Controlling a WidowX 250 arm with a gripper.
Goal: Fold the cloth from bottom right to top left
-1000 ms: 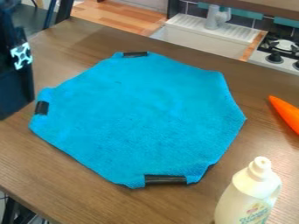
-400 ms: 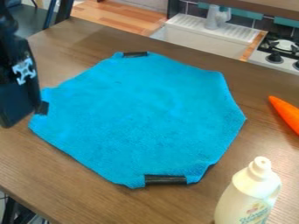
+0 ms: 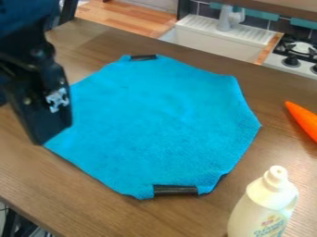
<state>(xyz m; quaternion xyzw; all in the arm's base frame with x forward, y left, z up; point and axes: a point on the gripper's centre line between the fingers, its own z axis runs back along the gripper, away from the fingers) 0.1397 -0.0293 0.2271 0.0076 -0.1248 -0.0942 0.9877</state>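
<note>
The black gripper (image 3: pixel 46 106) is at the left of the view, over the left corner of the cloth, hiding that corner; how its fingers stand is hidden. The blue cloth (image 3: pixel 155 120) lies spread out on the brown table, its corners tucked or cut so that it looks many-sided. One black clip-like strip sits on its top left edge and another on its bottom edge. The cloth's bottom right part lies flat, well away from the gripper.
A white bottle (image 3: pixel 265 203) stands at the bottom right, close to the cloth. An orange carrot-like object (image 3: pixel 303 120) lies at the right edge. Behind the brown table (image 3: pixel 93 44) are a white sink (image 3: pixel 210 39) and a stove (image 3: pixel 297 54).
The gripper has moved right and a little down from the left edge, and now covers the cloth's left corner with its black strip. Cloth, bottle and orange object have not moved.
</note>
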